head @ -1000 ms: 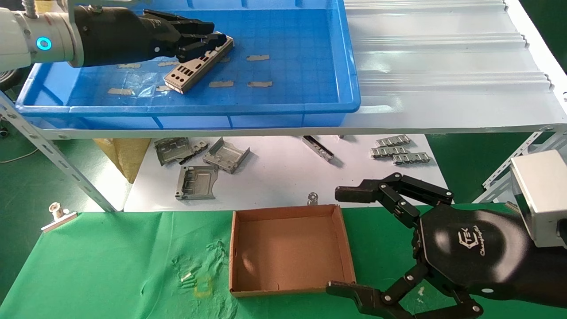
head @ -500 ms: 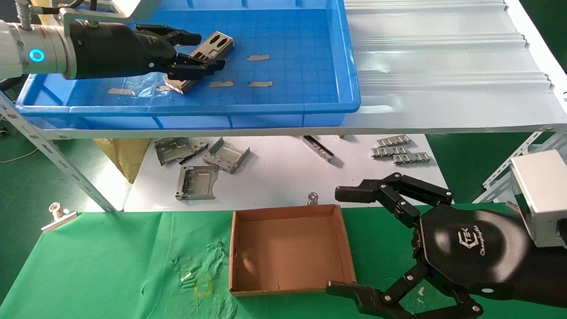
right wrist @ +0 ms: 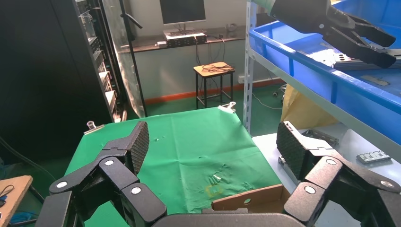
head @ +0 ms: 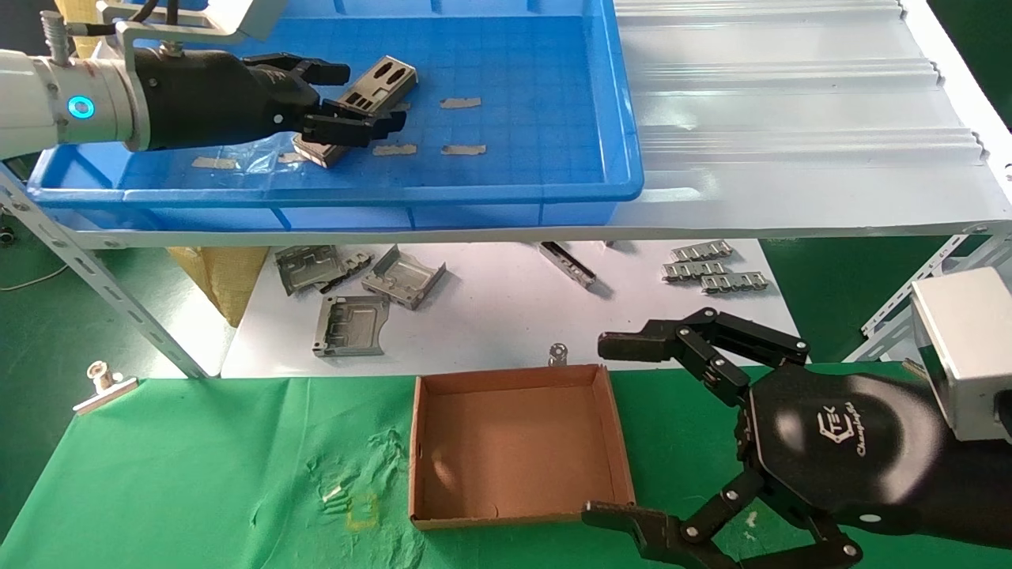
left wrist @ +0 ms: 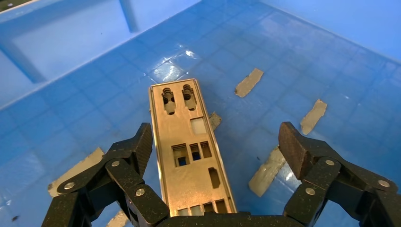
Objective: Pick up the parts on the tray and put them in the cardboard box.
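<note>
**Left gripper over plate in tray**

You see the left gripper point(head: 352, 99) in the tray point(head: 545, 186), fingers spread around the part point(left wrist: 191, 151), which lies tilted. Right gripper point(head: 624, 431), fingers wide apart, hangs beside the cardboard box point(head: 518, 450).

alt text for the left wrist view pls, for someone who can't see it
A copper-gold punched metal plate runs lengthwise between the left gripper's two black fingers, one side near a pad, the other finger standing clear of it. Below is the blue tray, its grid floor dotted with tan tape scraps.
</note>
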Controlling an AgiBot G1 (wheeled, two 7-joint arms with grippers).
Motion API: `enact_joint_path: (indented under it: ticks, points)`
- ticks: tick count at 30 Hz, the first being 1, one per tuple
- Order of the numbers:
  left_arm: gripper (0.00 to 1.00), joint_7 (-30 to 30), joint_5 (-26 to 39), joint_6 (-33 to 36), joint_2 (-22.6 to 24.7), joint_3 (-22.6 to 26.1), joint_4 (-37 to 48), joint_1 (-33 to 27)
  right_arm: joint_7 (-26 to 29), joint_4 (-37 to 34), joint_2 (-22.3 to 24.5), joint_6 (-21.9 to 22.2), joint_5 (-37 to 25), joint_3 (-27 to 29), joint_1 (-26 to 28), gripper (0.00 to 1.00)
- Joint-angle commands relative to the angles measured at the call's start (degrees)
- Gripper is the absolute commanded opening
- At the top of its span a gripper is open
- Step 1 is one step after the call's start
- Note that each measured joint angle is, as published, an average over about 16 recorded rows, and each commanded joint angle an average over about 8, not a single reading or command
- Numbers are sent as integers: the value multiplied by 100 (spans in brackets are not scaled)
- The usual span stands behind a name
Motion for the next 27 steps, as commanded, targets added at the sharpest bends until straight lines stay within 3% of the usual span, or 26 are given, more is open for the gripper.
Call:
enact_joint_path:
  ticks: [1, 3, 5, 27]
  points:
    - [27, -48, -18, -7, 6, -13, 9, 20, 0, 0, 0, 0, 0, 0, 0, 100]
    - [8, -72, -27, -35, 6, -18, 3, 32, 0, 0, 0, 0, 0, 0, 0, 100]
    - [0, -91, -30, -69, 6, -21, -2, 44, 0, 0, 0, 0, 0, 0, 0, 100]
    - [0, -244, -117, -459, 9, -78, -54, 155, -1, 0, 0, 0, 1, -1, 0, 100]
